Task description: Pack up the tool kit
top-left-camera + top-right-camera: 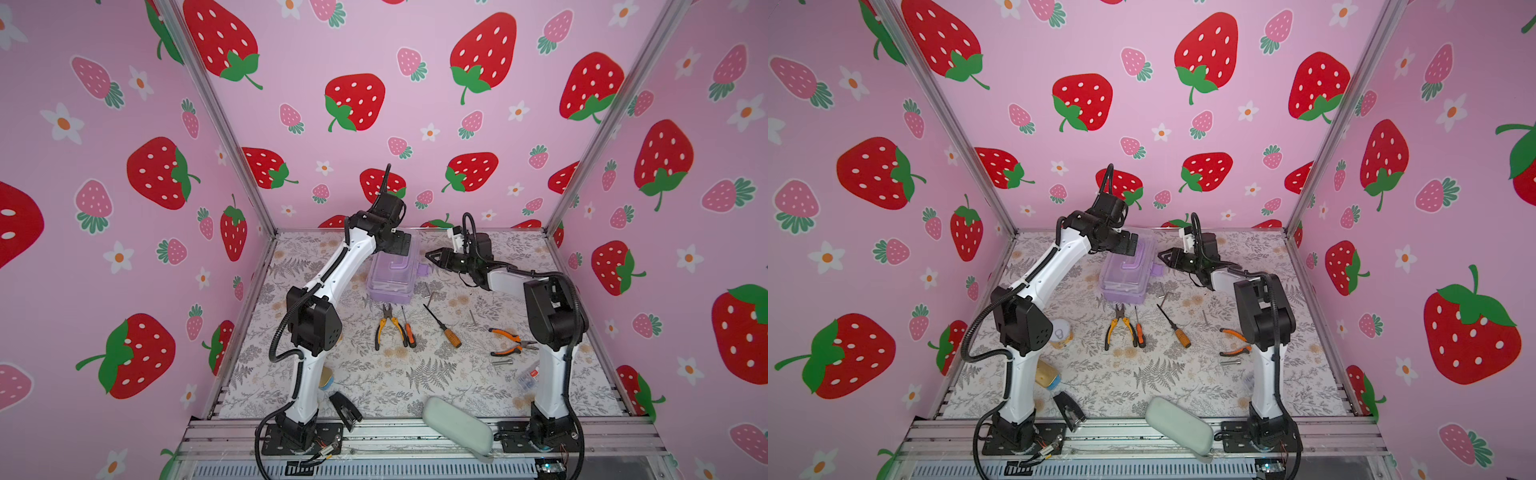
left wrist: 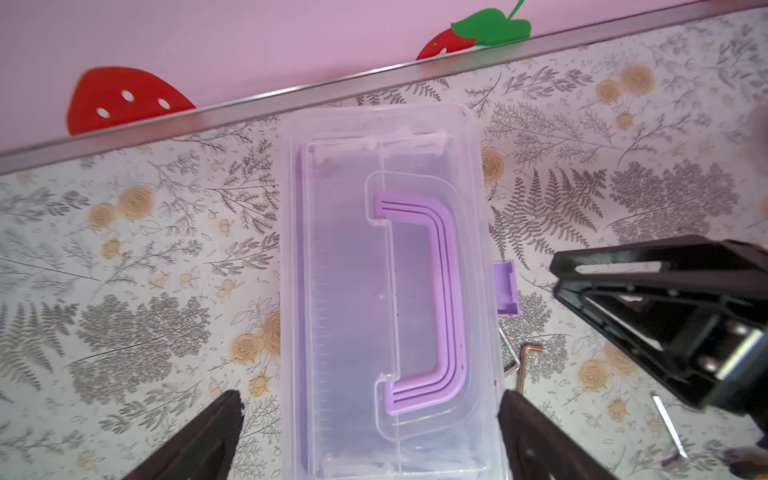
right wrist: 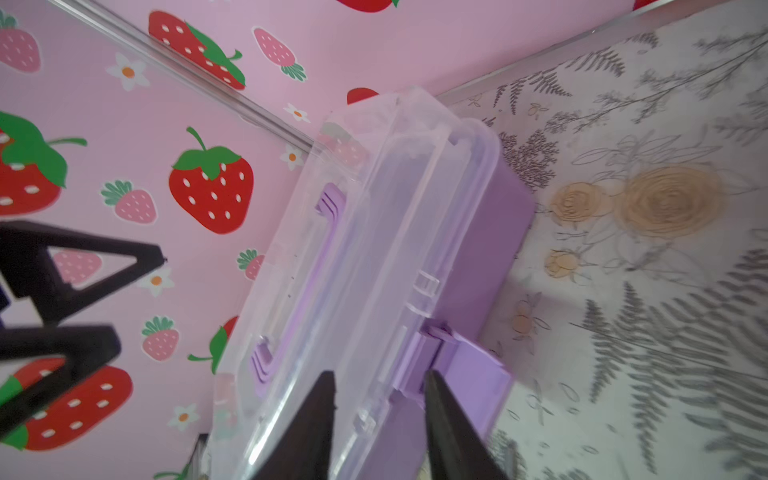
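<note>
Pink strawberry walls [image 1: 415,124]; floral tabletop [image 1: 374,386] bears tool kit [image 1: 390,274].

A pale green oblong soft pouch [image 1: 457,424] is laid at the near edge of the grey floral-printed table cover [image 1: 374,386]. At the left, one gold metal tin [image 1: 1061,332] is stood upright. Another gold tin [image 1: 1045,373] is laid on its side, near a black hinged stapler-like object [image 1: 1068,408].

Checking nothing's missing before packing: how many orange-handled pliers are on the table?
2. One pair lies in front of the lilac case; the other pair lies by the right arm. Arms may hide others.
</note>
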